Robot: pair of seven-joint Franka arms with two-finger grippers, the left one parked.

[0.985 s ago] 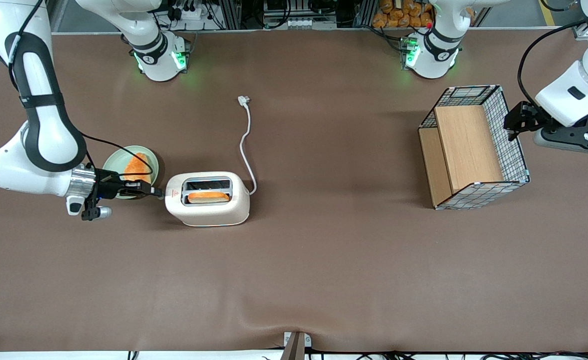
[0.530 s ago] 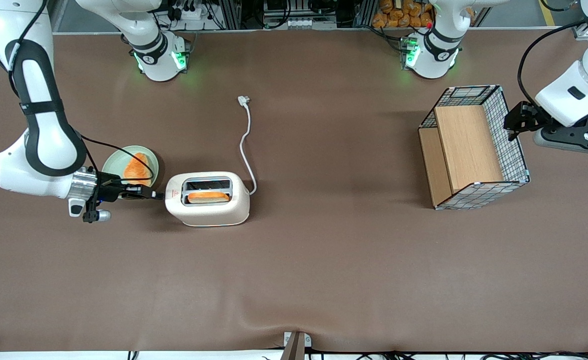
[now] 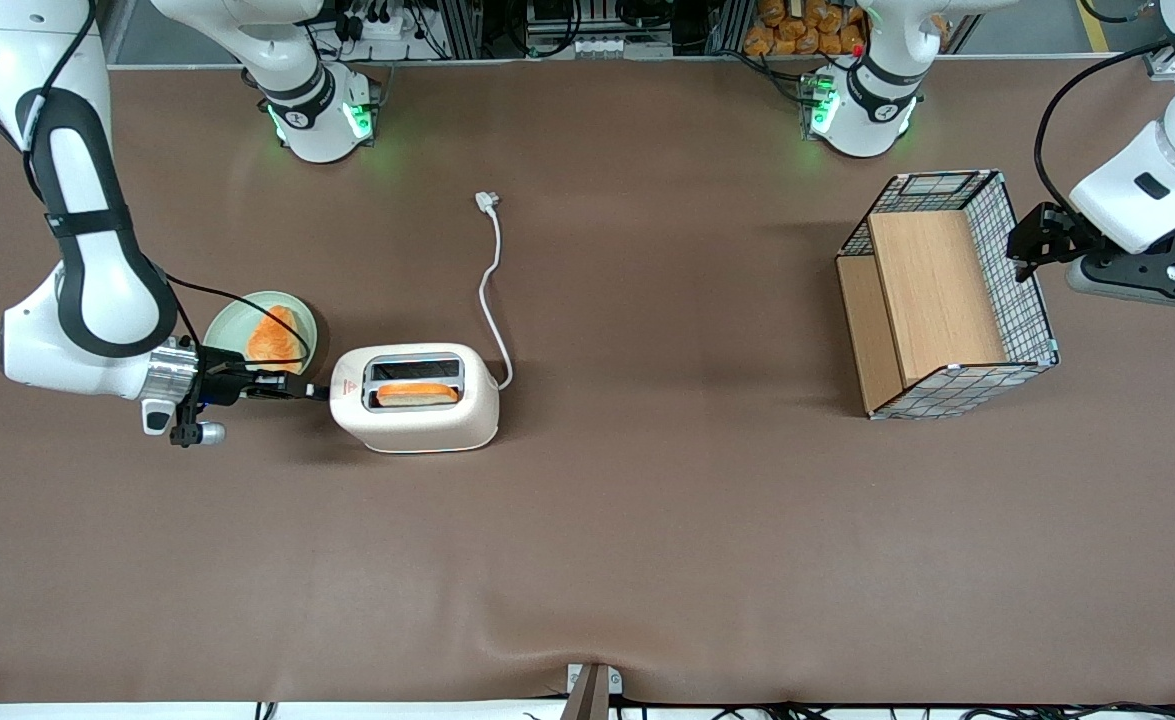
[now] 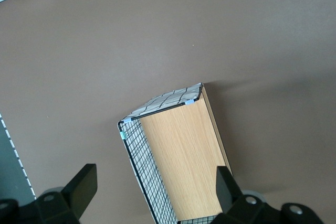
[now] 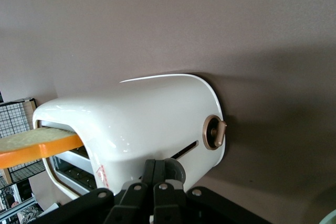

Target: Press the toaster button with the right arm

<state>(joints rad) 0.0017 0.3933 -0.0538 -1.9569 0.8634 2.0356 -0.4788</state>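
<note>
The fingers (image 5: pixel 159 174) of the right arm's gripper (image 3: pixel 292 390) are seen pressed together, tip against tip, with nothing held between them; in the right wrist view they are laid over the grey button (image 5: pixel 176 169) at the toaster's short end, in the slot that runs down that end; contact looks likely but cannot be confirmed. A bronze-ringed dial (image 5: pixel 214 132) is noted beside the slot on the same end, untouched.

In the front view the toaster (image 3: pixel 415 398) is set on the brown table (image 3: pixel 647 520) toward the working arm's end; its red triangle mark (image 3: pixel 343 384) is on the top edge nearest the gripper; one slice of toast (image 3: pixel 417 394) is seated in the slot nearer the front camera, its top edge showing above the rim; the other slot is seen empty. The white cord (image 3: pixel 490 290) is trailed away across the table, its plug lying loose, so the toaster is not connected.

A pale green plate (image 3: pixel 217 330) with an orange-crusted slice (image 3: pixel 272 338) is placed beside the gripper, farther from the front camera than it; a wire basket with wooden panels (image 3: pixel 947 295) is left toward the parked arm's end.

Progress: the approach is judged complete, the closed fingers being brought to the button end at lever height; the press itself is judged begun or about to begin; since the toast is not sunk into its slot, the lever is taken as not yet fully driven down; the downward push along the slot is left, then withdrawal.
</note>
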